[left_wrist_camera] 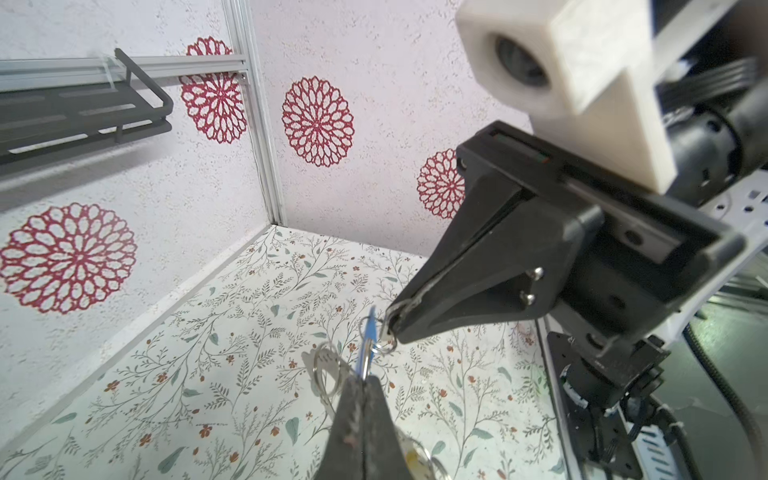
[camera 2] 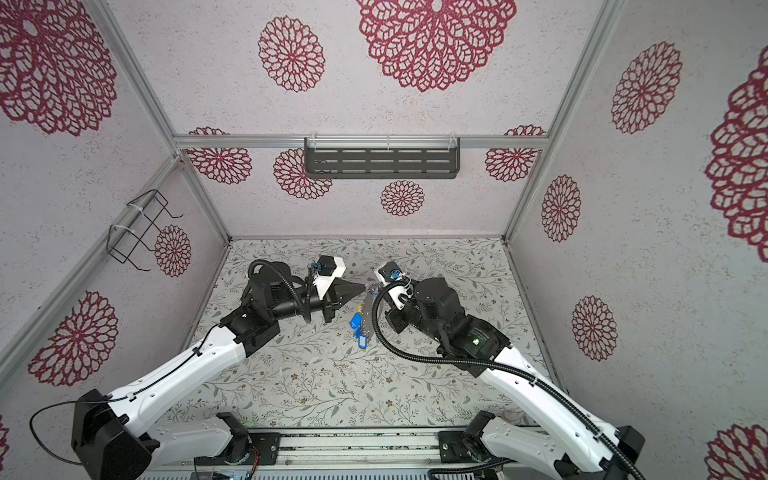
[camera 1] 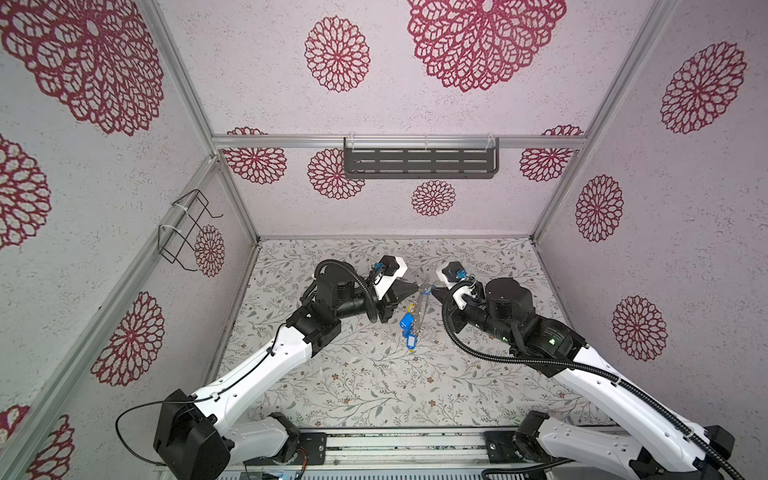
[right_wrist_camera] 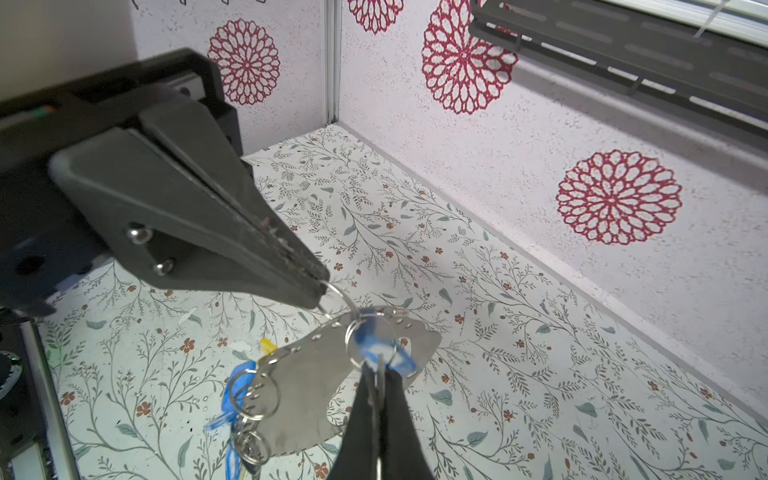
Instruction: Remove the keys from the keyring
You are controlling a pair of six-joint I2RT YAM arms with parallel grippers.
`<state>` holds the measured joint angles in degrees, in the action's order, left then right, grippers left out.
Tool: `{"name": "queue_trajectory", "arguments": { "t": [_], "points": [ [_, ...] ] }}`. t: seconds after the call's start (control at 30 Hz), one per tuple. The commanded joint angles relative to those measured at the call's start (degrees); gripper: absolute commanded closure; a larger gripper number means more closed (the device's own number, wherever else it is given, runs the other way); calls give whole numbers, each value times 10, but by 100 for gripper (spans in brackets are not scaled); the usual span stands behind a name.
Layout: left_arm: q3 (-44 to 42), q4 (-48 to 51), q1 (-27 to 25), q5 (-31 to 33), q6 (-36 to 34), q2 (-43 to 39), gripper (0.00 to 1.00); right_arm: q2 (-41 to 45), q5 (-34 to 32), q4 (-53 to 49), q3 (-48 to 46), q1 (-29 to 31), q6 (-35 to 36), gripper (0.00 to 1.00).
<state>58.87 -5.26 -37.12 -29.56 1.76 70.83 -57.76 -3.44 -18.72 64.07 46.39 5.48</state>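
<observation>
So in this booth, the white walls (camera 1: 257, 83) are covered in red flower prints, and over the leafy-patterned tabletop (camera 1: 353, 386) the keyring (right_wrist_camera: 307, 386) is hanging in mid-air between the two arms, well clear of the surface. Most of the keys (camera 1: 406, 322) are dangling in a blue-and-yellow bunch off its low end, and one blue tag (right_wrist_camera: 384, 353) is sitting up at the top edge. The left gripper (right_wrist_camera: 319, 291) is pinching shut on a thin silver loop (right_wrist_camera: 338, 297) threaded up there. The right gripper (right_wrist_camera: 376, 376) is clamping shut right under that blue tag, though I can't tell if it's biting the tag's ring or the plate itself. My worry is that the loop is skinny wire held at the very fingertips, so a pull apart could be popping it free and dropping the whole bundle. The loops are also crowding together, so one might be snagging its neighbour.
</observation>
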Motion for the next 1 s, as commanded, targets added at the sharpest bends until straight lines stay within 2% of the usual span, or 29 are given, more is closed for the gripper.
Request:
{"name": "queue_trajectory", "arguments": {
  "t": [0.0, 0.27, 0.5, 0.7, 0.97],
  "points": [
    [18, -36, 6, 54, 93, -16, 100, 21, -21, 15, 2, -4, -15, 100],
    [56, -5, 6, 120, 261, -1, 100, 7, -9, 20, 15, -3, -14, 100],
    [42, -38, 4, 156, 397, 4, 100, -7, 4, 29, 23, -3, -15, 100],
    [6, -111, -3, 155, 416, -18, 100, -15, 10, 32, 23, -3, -16, 100],
    [10, -86, -3, 151, 391, -23, 100, -12, -3, 33, 18, -3, -16, 100]
  ]
}}
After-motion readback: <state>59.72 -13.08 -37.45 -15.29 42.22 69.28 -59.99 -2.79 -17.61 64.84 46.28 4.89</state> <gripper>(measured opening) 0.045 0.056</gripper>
